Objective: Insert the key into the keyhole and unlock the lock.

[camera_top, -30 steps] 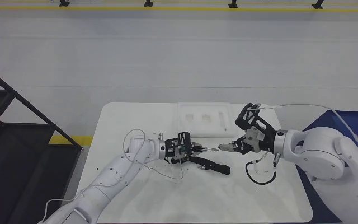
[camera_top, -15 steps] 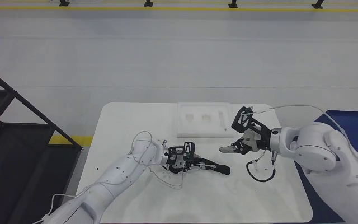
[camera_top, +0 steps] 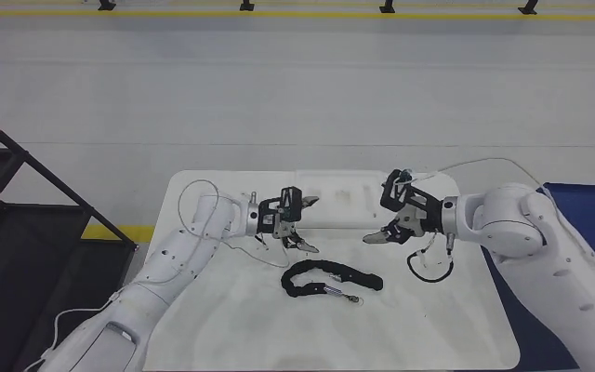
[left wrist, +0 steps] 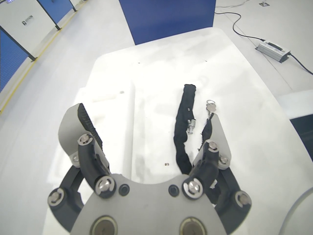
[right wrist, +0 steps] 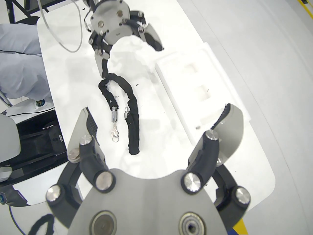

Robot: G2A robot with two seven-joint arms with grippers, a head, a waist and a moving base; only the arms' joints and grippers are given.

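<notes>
On the tabletop [camera_top: 232,316], toward its front middle, the lock [camera_top: 330,276] lies flat: a black fabric-sleeved cable bent into a shallow arch. One end is a plain black tip. The other doubles back on itself at the bend.

- The right wrist view shows the lock [right wrist: 133,113] with two metal ends side by side and just apart: a short cylinder [right wrist: 114,116] and a small pin [right wrist: 126,112]. The pin is not seated in the cylinder.
- The key [right wrist: 114,130] projects from the cylinder's end, and its ring rests on the tabletop. In the top view the key [camera_top: 351,298] sits just in front of the cable, near its middle.
- Left tool [camera_top: 310,224]: fingers spread wide, nothing between them. It hangs behind the lock, over the near edge of a white foam tray [camera_top: 344,209]. In the left wrist view the left tool [left wrist: 146,113] looks along the lock [left wrist: 182,123]. The key [left wrist: 210,107] shows just past one fingertip, and the pin [left wrist: 192,124] lies between cable and finger.
- In the right wrist view the left tool [right wrist: 132,61] has one fingertip close over the cable's bend. Contact cannot be told there. The top view shows a gap.
- Right tool [camera_top: 383,210]: fingers spread, empty. It hangs by the tray's right end, behind the lock's plain tip, near it but apart. The right tool [right wrist: 156,111] faces the lock and key, with the tray [right wrist: 195,79] to one side.

The tray carries shallow recesses.
</notes>
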